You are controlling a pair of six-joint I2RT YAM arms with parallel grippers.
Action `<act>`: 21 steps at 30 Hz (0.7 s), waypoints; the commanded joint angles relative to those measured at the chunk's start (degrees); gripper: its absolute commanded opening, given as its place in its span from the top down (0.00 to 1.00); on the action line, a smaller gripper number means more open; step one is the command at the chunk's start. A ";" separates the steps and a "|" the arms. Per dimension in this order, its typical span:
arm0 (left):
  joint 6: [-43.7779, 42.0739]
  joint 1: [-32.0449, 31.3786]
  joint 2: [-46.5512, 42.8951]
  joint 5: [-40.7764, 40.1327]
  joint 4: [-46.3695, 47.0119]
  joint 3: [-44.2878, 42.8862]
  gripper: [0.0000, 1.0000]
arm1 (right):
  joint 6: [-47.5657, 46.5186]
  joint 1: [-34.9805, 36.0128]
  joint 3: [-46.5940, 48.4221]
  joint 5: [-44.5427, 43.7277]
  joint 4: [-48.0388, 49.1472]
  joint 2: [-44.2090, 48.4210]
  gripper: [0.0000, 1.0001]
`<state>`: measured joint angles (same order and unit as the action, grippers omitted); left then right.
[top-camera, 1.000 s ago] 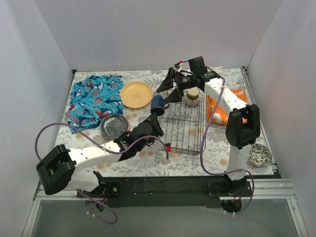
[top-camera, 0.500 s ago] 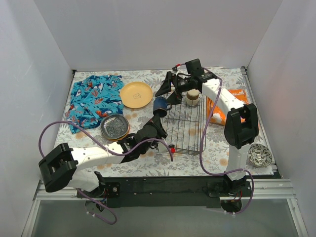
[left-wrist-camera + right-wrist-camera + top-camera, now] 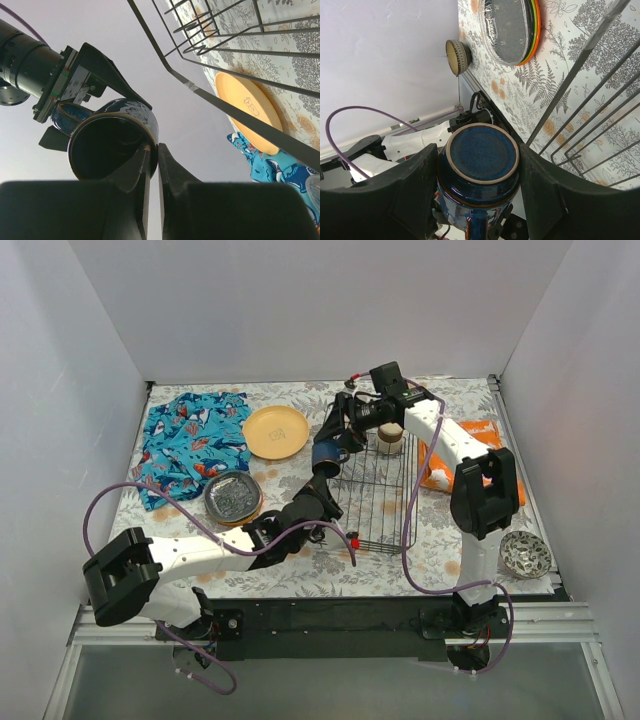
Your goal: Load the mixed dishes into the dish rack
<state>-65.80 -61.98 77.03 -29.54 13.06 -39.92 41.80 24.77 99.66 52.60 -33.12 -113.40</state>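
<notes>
The dark blue mug [image 3: 324, 451] hangs in the air at the left edge of the black wire dish rack [image 3: 375, 495]. My left gripper [image 3: 321, 473] is shut on the mug's rim [image 3: 152, 142] from below, one finger inside the mug [image 3: 112, 145]. My right gripper [image 3: 338, 433] is closed, with a finger pressed on each side of the mug's base [image 3: 481, 152]. A beige cup [image 3: 390, 432] stands in the rack's far end. A yellow-orange plate [image 3: 276, 431] lies left of the rack. A stack of plates with a dark grey one on top [image 3: 233, 496] lies at front left.
A blue patterned cloth [image 3: 190, 440] lies at far left. An orange bag [image 3: 484, 430] lies right of the rack. A small bowl [image 3: 525, 553] sits at front right. Rack wires [image 3: 225, 107] run close past the left gripper. A ringed bowl [image 3: 458, 56] shows by the table edge.
My right gripper has moved slightly down until its fingers flank the mug. My left arm has shifted the mug slightly toward the rack.
</notes>
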 commanded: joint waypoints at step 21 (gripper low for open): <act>48.46 -1.83 -29.40 9.90 -25.89 -9.38 0.22 | -38.70 -2.18 14.47 -21.74 17.71 -0.43 0.86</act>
<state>-29.71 -63.61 47.75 -12.64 -8.16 -47.13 13.41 22.72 120.05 38.52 -28.05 -118.96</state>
